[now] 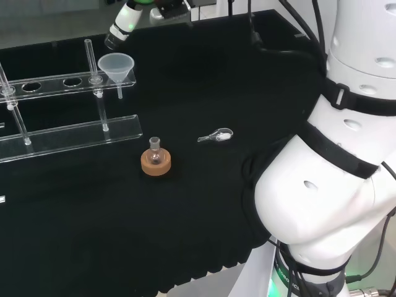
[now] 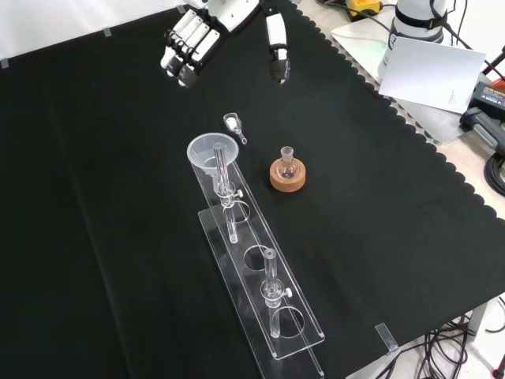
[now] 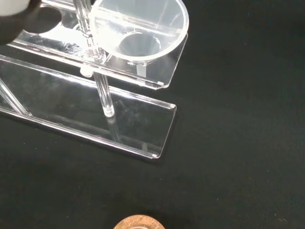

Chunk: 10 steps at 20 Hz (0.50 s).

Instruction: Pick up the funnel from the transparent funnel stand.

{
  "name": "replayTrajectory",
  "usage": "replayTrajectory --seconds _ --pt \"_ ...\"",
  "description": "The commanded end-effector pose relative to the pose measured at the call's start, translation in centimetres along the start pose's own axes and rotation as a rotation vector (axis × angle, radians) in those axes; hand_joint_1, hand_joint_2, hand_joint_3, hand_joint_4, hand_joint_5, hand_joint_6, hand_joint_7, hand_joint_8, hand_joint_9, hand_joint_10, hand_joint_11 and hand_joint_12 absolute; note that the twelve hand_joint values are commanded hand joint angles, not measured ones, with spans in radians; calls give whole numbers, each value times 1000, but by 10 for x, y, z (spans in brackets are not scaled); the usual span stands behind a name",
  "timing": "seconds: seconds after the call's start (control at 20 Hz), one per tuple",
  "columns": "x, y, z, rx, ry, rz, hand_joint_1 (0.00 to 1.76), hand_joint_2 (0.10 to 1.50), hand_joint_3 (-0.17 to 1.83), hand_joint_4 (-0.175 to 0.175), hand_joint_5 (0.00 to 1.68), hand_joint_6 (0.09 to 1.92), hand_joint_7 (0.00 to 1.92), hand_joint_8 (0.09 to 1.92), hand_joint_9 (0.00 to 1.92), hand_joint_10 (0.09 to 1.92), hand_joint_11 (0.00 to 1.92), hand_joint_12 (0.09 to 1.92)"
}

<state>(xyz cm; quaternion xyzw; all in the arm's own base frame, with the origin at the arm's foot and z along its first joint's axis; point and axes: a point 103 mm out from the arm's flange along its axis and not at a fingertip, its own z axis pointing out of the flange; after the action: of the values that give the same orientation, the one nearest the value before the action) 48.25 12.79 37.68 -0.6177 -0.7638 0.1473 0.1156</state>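
A clear funnel (image 1: 116, 65) (image 2: 212, 151) (image 3: 138, 29) sits in the end hole of the transparent funnel stand (image 1: 74, 133) (image 2: 260, 296) (image 3: 119, 129), its stem hanging below the upper shelf. My hand (image 2: 193, 39) hovers over the cloth beyond the stand in the front view, well apart from the funnel. Its fingers (image 2: 183, 51) and thumb (image 2: 276, 47) are spread and fairly straight, with nothing between them. In the head view part of the hand (image 1: 127, 21) shows at the top, just beyond the funnel.
A small round flask sits on a cork ring (image 1: 155, 162) (image 2: 287, 174) (image 3: 139, 222) near the stand's funnel end. A small clear scoop (image 1: 218, 135) (image 2: 233, 124) lies on the cloth between hand and stand. The arm's white links (image 1: 334, 173) stand at the head view's right.
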Motion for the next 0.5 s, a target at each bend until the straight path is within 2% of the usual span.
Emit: replayTrajectory --seconds 0.05,0.25,0.5 --pt "-3 14 9 -40 -15 9 636 586 0 26 0 87 0 87 0 87 0 626" --pt "3 32 12 -29 -4 5 669 592 2 12 0 87 0 87 0 87 0 806" --pt "8 56 20 12 12 9 666 592 2 9 0 87 0 87 0 87 0 844"
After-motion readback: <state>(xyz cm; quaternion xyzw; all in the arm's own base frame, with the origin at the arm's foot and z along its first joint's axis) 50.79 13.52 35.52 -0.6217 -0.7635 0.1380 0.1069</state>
